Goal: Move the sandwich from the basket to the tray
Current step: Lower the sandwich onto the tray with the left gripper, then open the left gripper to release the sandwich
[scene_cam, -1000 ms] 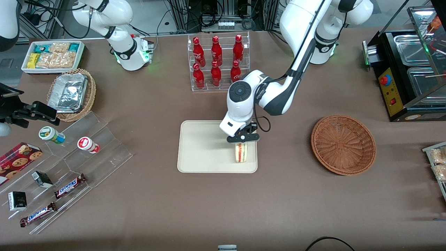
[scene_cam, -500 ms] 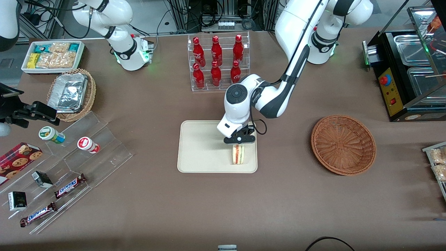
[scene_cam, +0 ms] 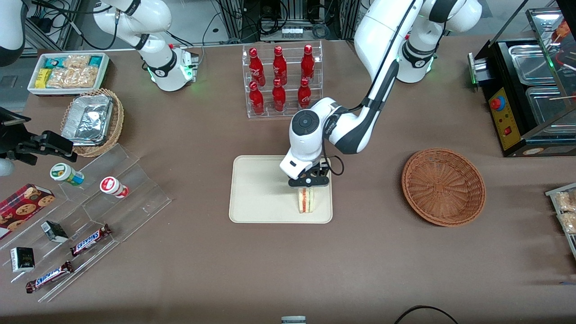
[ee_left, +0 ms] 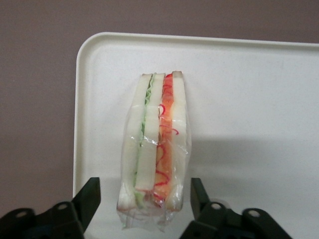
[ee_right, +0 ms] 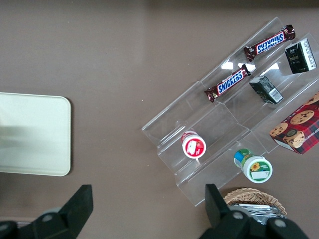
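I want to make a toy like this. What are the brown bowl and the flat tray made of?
The basket looks like woven wicker: ribbed reddish-brown strands. The tray looks like smooth matte plastic, cream, with a moulded rim. The open claw hangs over the wrapped sandwich on it.

Six red soda bottles [scene_cam: 280, 80] sit in a clear rack. Toward the parked arm's end there's a tan basket of foil containers [scene_cam: 92, 121], a white box of snacks [scene_cam: 68, 73], and Snickers bars [scene_cam: 90, 240] plus two small cups, maybe yogurt [scene_cam: 67, 174], on clear steps.
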{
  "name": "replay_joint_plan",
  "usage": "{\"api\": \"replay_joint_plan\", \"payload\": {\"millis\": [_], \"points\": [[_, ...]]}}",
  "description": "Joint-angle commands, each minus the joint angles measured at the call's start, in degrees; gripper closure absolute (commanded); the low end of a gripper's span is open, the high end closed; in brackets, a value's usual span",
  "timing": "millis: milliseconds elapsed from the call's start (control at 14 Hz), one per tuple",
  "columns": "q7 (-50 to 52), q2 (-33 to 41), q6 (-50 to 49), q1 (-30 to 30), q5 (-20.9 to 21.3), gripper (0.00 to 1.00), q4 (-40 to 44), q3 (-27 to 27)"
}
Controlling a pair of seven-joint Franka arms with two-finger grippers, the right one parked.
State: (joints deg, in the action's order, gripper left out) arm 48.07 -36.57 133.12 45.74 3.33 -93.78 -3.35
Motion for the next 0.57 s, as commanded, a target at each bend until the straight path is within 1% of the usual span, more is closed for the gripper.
{"api": "replay_joint_plan", "payload": {"millis": [0,214,357,500], "points": [[1.5,2.5,-1.9,0.3,0.0,0.00,0.4,-0.6],[5.5,7.9,-8.5,0.0,-0.2,0.00,0.5,-1.0],[10.9,12.3,-12.9,-0.4,-0.1,0.00,0.4,-1.2],[12.5,16.3,-16.7,-1.2,0.3,0.00,0.4,-1.7]]}}
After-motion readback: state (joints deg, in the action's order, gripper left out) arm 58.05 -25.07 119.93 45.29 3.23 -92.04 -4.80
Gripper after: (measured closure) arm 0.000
